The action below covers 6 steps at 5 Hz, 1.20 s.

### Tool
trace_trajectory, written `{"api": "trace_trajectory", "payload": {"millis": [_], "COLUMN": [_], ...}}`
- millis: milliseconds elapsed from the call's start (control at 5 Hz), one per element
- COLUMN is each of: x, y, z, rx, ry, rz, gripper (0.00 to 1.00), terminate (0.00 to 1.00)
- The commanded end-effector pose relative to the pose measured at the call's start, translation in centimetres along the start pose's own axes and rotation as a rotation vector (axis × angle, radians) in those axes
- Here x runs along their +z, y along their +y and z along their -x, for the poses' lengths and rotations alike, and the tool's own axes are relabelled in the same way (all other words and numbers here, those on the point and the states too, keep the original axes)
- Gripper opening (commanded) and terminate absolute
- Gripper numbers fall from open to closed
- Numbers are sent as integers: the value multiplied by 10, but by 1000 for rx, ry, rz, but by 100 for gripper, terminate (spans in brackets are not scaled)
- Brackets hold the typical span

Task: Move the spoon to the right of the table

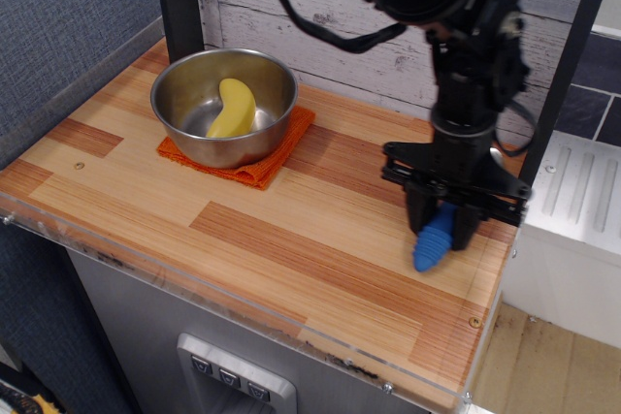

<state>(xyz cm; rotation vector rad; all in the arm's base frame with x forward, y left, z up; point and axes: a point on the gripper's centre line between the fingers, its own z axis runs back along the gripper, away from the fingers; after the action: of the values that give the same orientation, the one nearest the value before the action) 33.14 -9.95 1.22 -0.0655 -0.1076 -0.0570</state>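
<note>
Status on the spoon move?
Claw shut on spoon, low over right side of table. Blue handle end at or just above the wood. Bowl far left, nothing in the way.

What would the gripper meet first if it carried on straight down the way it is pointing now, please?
Probably the table: the gripper points down over its right side, with the spoon it holds hanging lowest, so the blue handle would likely touch the wood first.

My gripper (442,227) hangs over the right end of the table (291,239), the spoon (432,239) between its fingers. Far left at the back, a bowl (223,104) sits on a cloth (257,167), with a banana-shaped piece (233,109) inside it.
</note>
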Motion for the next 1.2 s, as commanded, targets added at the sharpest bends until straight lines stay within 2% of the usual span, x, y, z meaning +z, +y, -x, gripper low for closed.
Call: {"api": "trace_trajectory", "payload": {"millis": [0, 200, 400, 600, 800, 1000], "x": [12, 24, 59, 110, 160, 158], "y": [12, 10, 8, 15, 40, 67], "z": [6, 4, -6, -12, -1, 11], "rx": [55, 2, -97, -209, -272, -248], "ry": [-14, 11, -40, -165, -191, -161], "rz": [-6, 62, 83, 88, 31, -39], "gripper": [0, 100, 100, 100, 100, 100], "terminate": [0, 0, 0, 0, 0, 0]}}
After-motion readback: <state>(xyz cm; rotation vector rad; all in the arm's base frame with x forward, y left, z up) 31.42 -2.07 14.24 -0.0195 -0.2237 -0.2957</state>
